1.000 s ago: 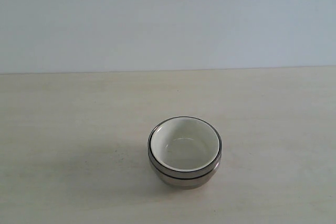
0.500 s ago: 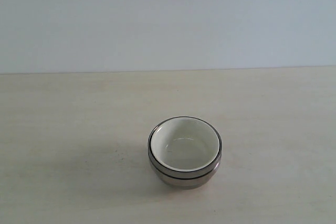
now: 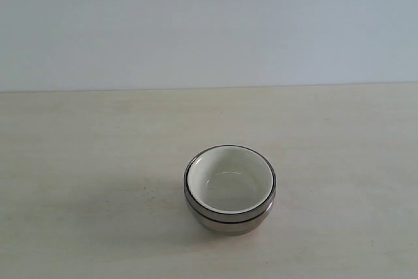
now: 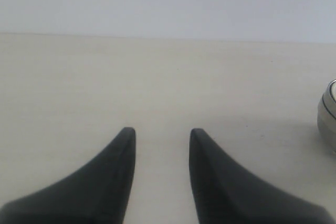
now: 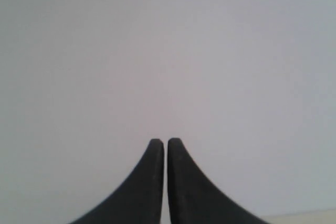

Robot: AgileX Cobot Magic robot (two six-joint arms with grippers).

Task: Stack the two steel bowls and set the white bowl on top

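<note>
The two steel bowls (image 3: 228, 220) sat nested one inside the other on the pale wooden table (image 3: 85, 155), a little right of centre in the exterior view and toward the near edge of that view. The white bowl (image 3: 225, 178) rested inside the upper one, upright and open side up, its cream interior glossy with a faint ring at the bottom. A thin dark line ran around the stack just under the top rim, and a second dark line circled lower down where the outer bowl's shiny wall curved in toward the table. The stack threw a soft shadow onto the wood on its left. Behind the table stood a plain bluish-grey wall (image 3: 209, 24). In the left wrist view the left gripper (image 4: 163, 132) hung low over bare table with its two dark fingers (image 4: 122, 153) clearly apart and nothing between them; a sliver of the stack's shiny metal side, with its dark line, showed well apart from the fingertips and was cut off by the frame. In the right wrist view the right gripper (image 5: 165, 142) had its two dark fingers (image 5: 152, 166) brought together, only a hairline gap running between the tips, and it gripped nothing. It faced the plain wall, with just a small strip of table showing in one corner of the frame.
</note>
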